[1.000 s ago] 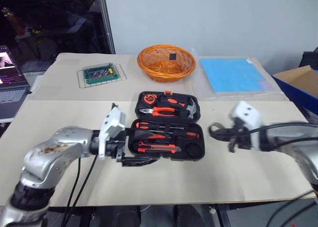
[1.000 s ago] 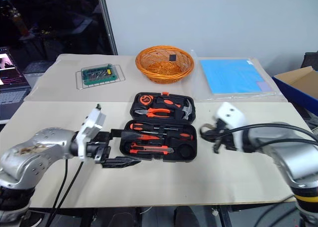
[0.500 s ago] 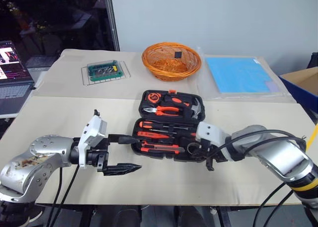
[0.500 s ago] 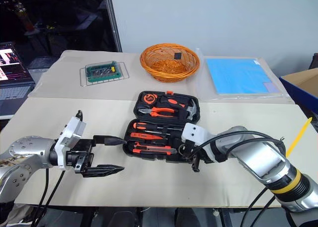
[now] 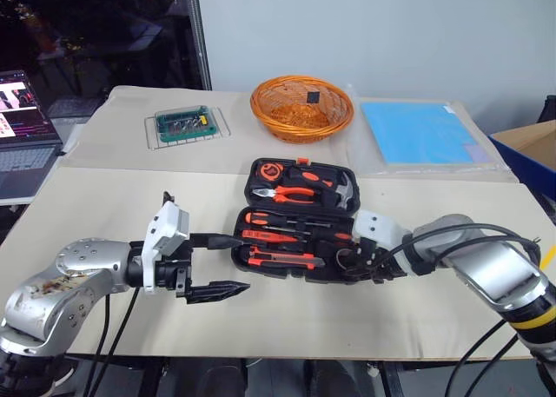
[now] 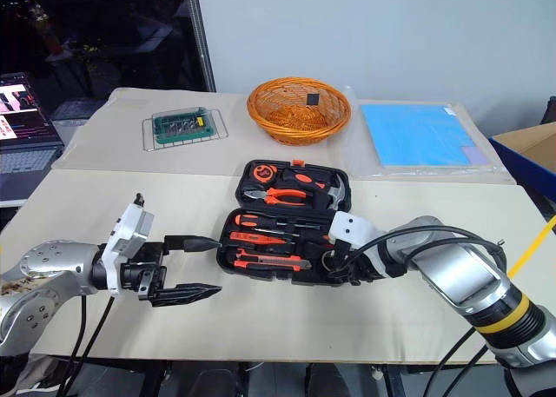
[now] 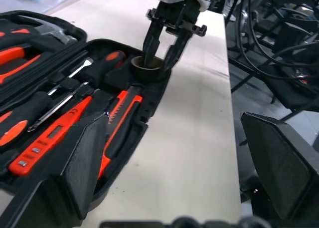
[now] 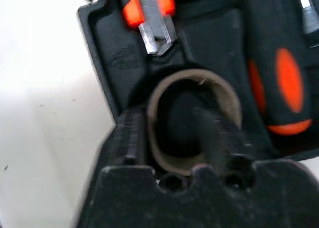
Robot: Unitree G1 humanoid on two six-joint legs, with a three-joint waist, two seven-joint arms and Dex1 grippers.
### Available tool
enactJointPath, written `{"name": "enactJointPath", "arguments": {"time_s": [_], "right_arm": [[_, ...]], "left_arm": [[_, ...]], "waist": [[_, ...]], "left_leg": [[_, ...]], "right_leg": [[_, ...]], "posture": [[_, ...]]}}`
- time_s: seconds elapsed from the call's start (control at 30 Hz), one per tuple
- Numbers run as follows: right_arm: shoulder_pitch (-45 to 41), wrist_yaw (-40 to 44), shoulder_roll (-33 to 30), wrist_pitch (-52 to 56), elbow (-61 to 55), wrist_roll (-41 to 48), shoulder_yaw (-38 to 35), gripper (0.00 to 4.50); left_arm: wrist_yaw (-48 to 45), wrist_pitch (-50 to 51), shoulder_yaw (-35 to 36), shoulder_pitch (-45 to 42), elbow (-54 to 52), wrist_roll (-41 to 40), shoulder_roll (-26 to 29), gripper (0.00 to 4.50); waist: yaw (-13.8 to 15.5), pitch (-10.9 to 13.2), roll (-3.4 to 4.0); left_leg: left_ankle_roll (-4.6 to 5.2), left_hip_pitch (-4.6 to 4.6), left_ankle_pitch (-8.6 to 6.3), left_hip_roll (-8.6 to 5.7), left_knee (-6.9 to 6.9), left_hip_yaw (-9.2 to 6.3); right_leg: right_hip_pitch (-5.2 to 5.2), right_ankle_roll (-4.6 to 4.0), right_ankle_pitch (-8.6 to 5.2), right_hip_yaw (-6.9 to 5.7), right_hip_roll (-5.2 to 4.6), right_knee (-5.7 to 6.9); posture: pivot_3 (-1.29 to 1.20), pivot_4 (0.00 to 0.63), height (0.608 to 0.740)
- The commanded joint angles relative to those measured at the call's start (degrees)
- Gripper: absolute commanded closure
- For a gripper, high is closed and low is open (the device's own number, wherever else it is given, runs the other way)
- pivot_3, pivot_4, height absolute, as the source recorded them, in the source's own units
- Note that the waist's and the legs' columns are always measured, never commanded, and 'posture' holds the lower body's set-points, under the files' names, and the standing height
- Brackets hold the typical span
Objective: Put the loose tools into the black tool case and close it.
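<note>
Black tool case (image 5: pixel 295 228): open on surface (image 5: pixel 104 206), tools slotted. Tape roll (image 7: pixel 147 68): seated in its round recess, near-right corner. Right hand (image 7: pixel 163 52): fingers straddle roll wall, loosening. Left hand (image 5: pixel 217 263): spread, empty, beside case. Next: withdraw, then fold lid shut.

An orange wicker basket (image 5: pixel 301 109) is sitting at the upper middle of the frame, with a small dark square object (image 5: pixel 308 95) lying inside it. A green circuit board (image 5: pixel 184 122) is resting on a wire rack at the upper left. A blue sheet (image 5: pixel 424 132) is lying flat at the upper right, under a clear cover. A laptop (image 5: pixel 23 123) with a lit screen is standing open at the left edge. A cardboard box with blue sides (image 5: pixel 530 150) is showing at the right edge. Beige paper (image 5: pixel 104 206) is covering the table.
</note>
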Motion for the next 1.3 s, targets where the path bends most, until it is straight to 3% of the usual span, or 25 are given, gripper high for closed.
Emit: {"name": "enactJointPath", "arguments": {"time_s": [0.03,0.2,0.33,0.43,0.53,0.63,0.67,0.8,0.93,1.17,1.23,1.3], "right_arm": [[0.65,0.02,2.4,3.37,-5.41,7.4,-8.82,1.94],[2.3,-6.98,8.13,7.83,-7.25,13.18,-20.42,1.94],[-0.42,-22.57,18.27,5.96,-2.47,7.89,-27.14,1.94],[-3.58,-29.74,25.06,7.32,1.77,7.92,-31.09,1.94],[-5.85,-33.72,24.79,5.34,8.87,3.31,-29.9,1.23],[-10.59,-37.34,25.74,3.2,17.11,-0.71,-27.78,0.18],[-12.59,-38.43,26.13,2.79,21.17,-2.01,-27.24,0.03],[-17.98,-39.99,27.39,0.47,32.58,-4.04,-27.61,0.03],[-23.09,-43.68,28.06,6.86,39.49,-4.57,-30.04,0.03],[-27.09,-36.29,28.52,9.69,51.04,-2.89,-28.55,0.03],[-27.74,-34.71,28.81,9.14,53.34,-2.9,-27.87,0.54],[-27.9,-33.52,29.01,8.17,55.64,-4.09,-25.79,1.0]], "left_arm": [[2.26,0.53,1.03,-1.93,1.53,-1.35,-1.42,0.0],[11.17,2.86,0.7,-5.48,4.74,-0.06,-6.27,0.0],[24.76,7.97,0.05,-13.25,8.93,2.24,-12.6,0.0],[32.57,13.81,-0.9,-20.09,13.63,4.82,-15.18,0.0],[40.48,21.01,-2.22,-30.07,23.2,7.1,-20.5,0.0],[41.38,22.3,-3.77,-37.09,33.67,10.24,-22.93,0.0],[40.87,20.92,-4.91,-39.86,38.66,11.96,-23.78,0.0],[38.0,14.98,-6.86,-49.18,57.29,17.55,-26.85,0.0],[36.07,8.47,-7.02,-55.76,73.01,22.0,-28.61,0.0],[32.36,2.8,-5.35,-60.0,86.24,26.15,-28.28,0.0],[31.72,2.27,-4.94,-60.43,88.22,26.88,-28.59,0.0],[31.6,1.33,-4.53,-60.59,90.21,27.69,-28.98,0.51]], "waist": [[0.0,0.0,0.0],[0.03,-0.01,-0.03],[0.08,0.0,-0.06],[-0.02,0.0,-0.06],[0.36,0.01,-0.07],[-0.02,0.01,-0.07],[-0.38,0.01,-0.07],[-1.37,0.01,-0.08],[-1.72,0.04,-0.07],[-1.94,0.05,-0.06],[-1.99,0.08,-0.05],[-2.04,0.08,-0.05]], "left_leg": [[0.0,0.0,0.0,0.01,-0.01,-0.01],[0.0,0.0,0.0,0.01,0.01,-0.04],[0.0,0.0,0.05,0.0,0.16,-0.1],[-0.03,-0.03,0.11,-0.01,0.2,-0.13],[-0.02,-0.03,0.13,-0.11,0.23,-0.23],[-0.02,-0.04,0.14,-0.23,0.26,-0.24],[-0.02,-0.04,0.14,-0.27,0.25,-0.25],[-0.01,-0.05,0.14,-0.3,0.11,-0.27],[-0.01,-0.1,0.14,-0.31,-0.1,-0.26],[-0.01,-0.19,0.14,-0.32,-0.12,-0.27],[-0.01,-0.2,0.14,-0.33,-0.11,-0.28],[-0.02,-0.21,0.14,-0.33,-0.08,-0.29]], "right_leg": [[-0.01,0.0,0.0,0.0,0.03,0.0],[0.04,0.05,0.04,0.01,0.05,0.02],[0.11,0.12,0.13,0.01,0.09,0.06],[0.08,0.12,0.22,0.08,0.15,0.11],[0.08,0.13,0.21,0.11,0.18,0.35],[0.06,0.19,0.17,0.11,0.06,0.42],[0.04,0.21,0.16,0.12,0.03,0.45],[-0.04,0.18,0.16,0.13,0.05,0.48],[-0.15,0.18,0.16,0.14,0.02,0.44],[-0.2,0.18,0.16,0.12,0.0,0.43],[-0.2,0.18,0.16,0.11,-0.01,0.46],[-0.21,0.18,0.16,0.1,-0.01,0.5]], "posture": [[0.0,0.15,0.74],[0.0,0.15,0.74],[0.0,0.15,0.74],[0.0,0.15,0.74],[0.0,0.15,0.74],[0.0,0.15,0.74],[0.0,0.15,0.74],[0.0,0.15,0.74],[0.0,0.15,0.74],[0.0,0.15,0.74],[0.0,0.15,0.74],[0.0,0.15,0.74]]}}
